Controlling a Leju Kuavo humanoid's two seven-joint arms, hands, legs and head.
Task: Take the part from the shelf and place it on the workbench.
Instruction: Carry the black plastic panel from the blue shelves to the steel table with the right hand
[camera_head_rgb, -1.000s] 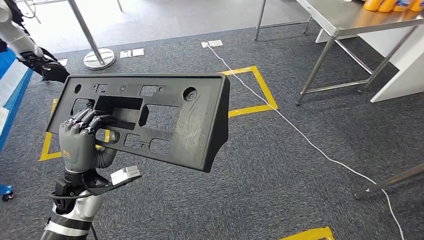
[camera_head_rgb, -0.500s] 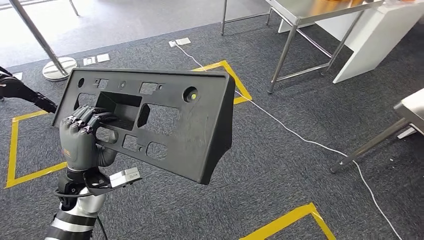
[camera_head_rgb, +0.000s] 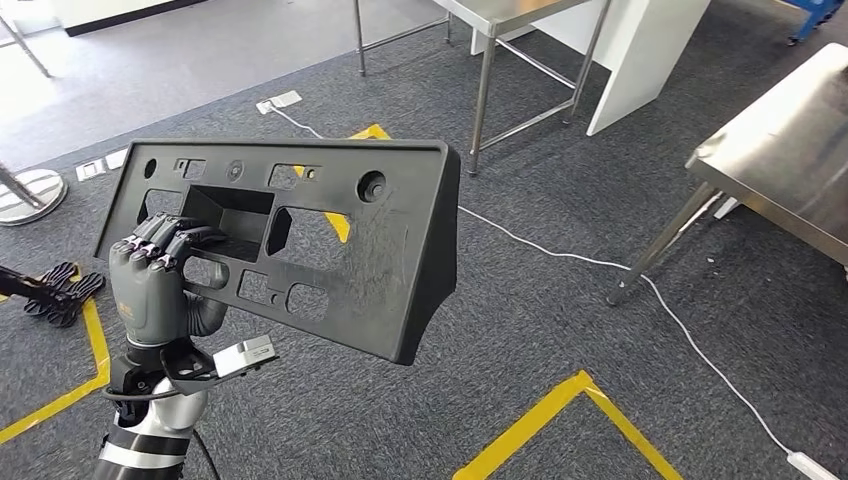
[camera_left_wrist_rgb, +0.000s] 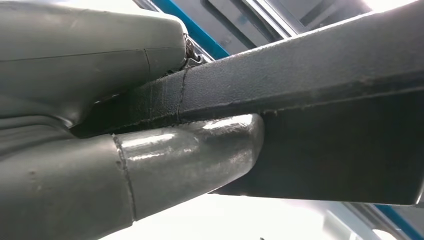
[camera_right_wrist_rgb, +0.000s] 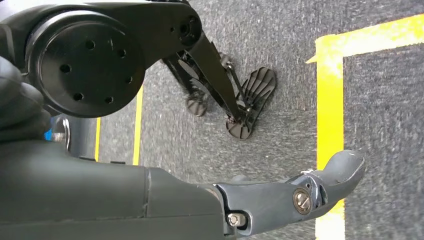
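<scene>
The left hand (camera_head_rgb: 152, 290) held the part (camera_head_rgb: 300, 240), a long black plastic panel with several cut-outs, raised in front of the robot above the carpet (camera_head_rgb: 560, 330). Its dark fingers (camera_head_rgb: 165, 240) were hooked through a rectangular opening near the panel's left end, clenched over the bar below it, and the panel tilted slightly, its right end lower and nearer the camera. In the left wrist view the thumb (camera_left_wrist_rgb: 190, 150) pressed against the underside of the part's edge (camera_left_wrist_rgb: 310, 65).

The right hand (camera_right_wrist_rgb: 300, 195) hung low over the carpet beside a strip of yellow tape (camera_right_wrist_rgb: 330, 100). A grey finger stretched out with nothing in it; the other fingers were hidden, so whether that hand was spread or clenched could not be told.

Ahead and to the right stood a steel workbench (camera_head_rgb: 790, 150), well apart from the part, with a second steel table (camera_head_rgb: 490, 10) and a white panel (camera_head_rgb: 640, 50) farther back. A white cable (camera_head_rgb: 620, 275) ran across the carpet between yellow tape lines (camera_head_rgb: 540, 420). A round stand base (camera_head_rgb: 28, 190) sat at the far left.
</scene>
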